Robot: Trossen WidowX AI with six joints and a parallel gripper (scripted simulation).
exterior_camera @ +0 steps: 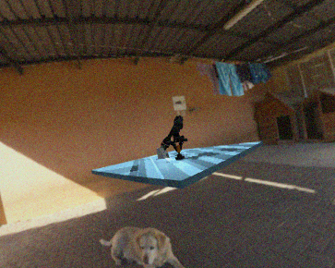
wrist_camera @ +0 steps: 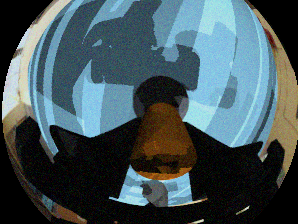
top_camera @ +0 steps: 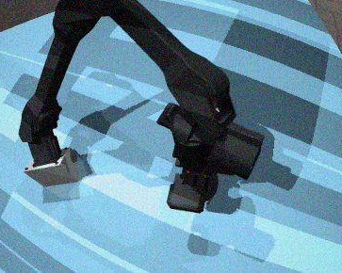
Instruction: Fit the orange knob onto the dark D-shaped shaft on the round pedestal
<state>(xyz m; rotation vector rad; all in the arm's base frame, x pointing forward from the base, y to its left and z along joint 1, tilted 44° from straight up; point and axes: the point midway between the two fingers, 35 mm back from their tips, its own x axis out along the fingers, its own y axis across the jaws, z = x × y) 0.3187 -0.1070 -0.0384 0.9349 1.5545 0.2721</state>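
Step in hand: fitting. The end effector (top_camera: 195, 173) (exterior_camera: 178, 147) (wrist_camera: 162, 145) is partly closed, its two fingers standing apart at about mid-range, with the orange knob (top_camera: 187, 171) (exterior_camera: 178, 149) (wrist_camera: 162, 140) gripped between them. The grip appears firm in the wrist view, one finger to each side of the knob's wide end.

Location: the knob is above the worktop (top_camera: 130, 193) (exterior_camera: 141, 176) (wrist_camera: 110, 95), its narrower end pointing toward the round pedestal (exterior_camera: 180, 157) (wrist_camera: 160, 86). In the wrist view that end overlaps the near edge of the dark pedestal. The top view gives only slivers of orange, the arm covering the rest. The shaft is not visible; whether the knob touches it, or has started onto it, cannot be told.

Assessment: seating is judged incomplete, since the knob remains held and does not look fully down. The flat sides cannot be inspected, so alignment is unconfirmed. The next move calls for light downward pressure with a slow turn about the knob's axis, until the flats match and the knob drops. Firm pushing should follow only then, down to the pedestal, before release. Principal risks: jamming from tilt or force while misaligned, and the knob slipping round between the fingers, which would spoil the search
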